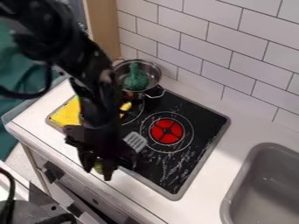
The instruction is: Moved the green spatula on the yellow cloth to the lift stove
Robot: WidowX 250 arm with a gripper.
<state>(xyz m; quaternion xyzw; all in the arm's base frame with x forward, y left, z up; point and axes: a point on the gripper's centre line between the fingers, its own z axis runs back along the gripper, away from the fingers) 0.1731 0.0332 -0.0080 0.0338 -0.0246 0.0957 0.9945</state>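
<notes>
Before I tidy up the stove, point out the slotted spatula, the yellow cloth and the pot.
Slotted spatula (135, 141), camera view: grey blade.
Yellow cloth (66, 113), camera view: left portion.
Pot (154, 74), camera view: right inner wall.

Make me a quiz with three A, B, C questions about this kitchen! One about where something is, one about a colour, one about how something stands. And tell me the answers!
1. Where is the spatula's slotted head?
A) In the sink
B) Over the black stove
C) Inside the pot

2. What colour is the cloth?
A) Blue
B) Red
C) Yellow

3. How does the metal pot stand?
A) Upright, with no lid
B) Tipped on its side
C) Upside down

Answers:
1. B: the grey slots show against the black stove top, near the red disc.
2. C: the part of the cloth you can see is bright yellow.
3. A: its open rim faces up, and you can see the green thing inside.
</notes>
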